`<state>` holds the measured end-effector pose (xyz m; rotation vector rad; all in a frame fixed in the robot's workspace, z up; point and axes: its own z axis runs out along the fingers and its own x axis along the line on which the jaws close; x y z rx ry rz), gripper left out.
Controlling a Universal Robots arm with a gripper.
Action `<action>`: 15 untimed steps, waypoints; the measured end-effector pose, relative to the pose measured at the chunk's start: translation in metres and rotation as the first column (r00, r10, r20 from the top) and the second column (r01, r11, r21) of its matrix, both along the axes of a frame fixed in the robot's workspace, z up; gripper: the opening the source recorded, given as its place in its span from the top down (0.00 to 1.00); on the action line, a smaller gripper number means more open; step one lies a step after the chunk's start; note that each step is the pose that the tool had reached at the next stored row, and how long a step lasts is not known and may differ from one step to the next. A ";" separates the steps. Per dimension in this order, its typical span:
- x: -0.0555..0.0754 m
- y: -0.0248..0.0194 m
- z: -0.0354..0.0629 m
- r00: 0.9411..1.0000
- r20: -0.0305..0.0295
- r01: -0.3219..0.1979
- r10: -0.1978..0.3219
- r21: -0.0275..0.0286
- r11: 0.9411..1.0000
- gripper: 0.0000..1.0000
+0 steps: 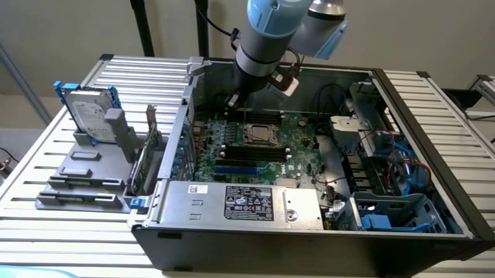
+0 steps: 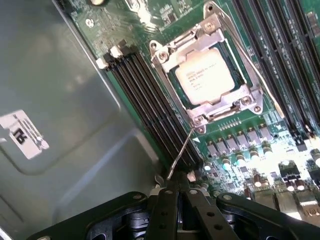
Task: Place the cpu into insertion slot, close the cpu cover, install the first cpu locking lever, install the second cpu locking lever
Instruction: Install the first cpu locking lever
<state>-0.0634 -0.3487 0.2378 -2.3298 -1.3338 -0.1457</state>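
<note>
Mid-motherboard (image 2: 125, 17), the cpu (image 2: 205, 75) sits in the insertion slot (image 1: 259, 134), cpu cover (image 2: 227, 102) down; we judge a lever step is on: press the raised locking lever (image 2: 181, 150) down steadily and hook it sideways; gripper (image 2: 176, 192) pinched fully shut, nothing visibly held, tips just beside the lever's end.

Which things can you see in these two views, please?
case: one, black, on slatted table
board: one, green, inside case
cover: one, silver, down on board
cpu: one, beige, framed by cover
raised lever: one, silver, from cover's corner
memory slots: several, black, beside cover
box: one, grey, labelled, in case
drive: one, grey, on tray, exterior view's left
cage: one, blue, in case, exterior view's right
arm: one, blue-grey, above board
tool: one, black, shut, near raised lever's end
</note>
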 end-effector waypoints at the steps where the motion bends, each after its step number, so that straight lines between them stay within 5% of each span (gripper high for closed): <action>1: 0.003 0.0000 0.0000 1.000 0.000 0.000 0.000 0.000 1.000 0.89; 6: 0.019 -0.0002 -0.0005 1.000 0.000 0.003 -0.003 0.001 1.000 0.89; 15: 0.019 -0.0003 -0.0066 1.000 0.003 0.006 -0.006 -0.003 1.000 0.89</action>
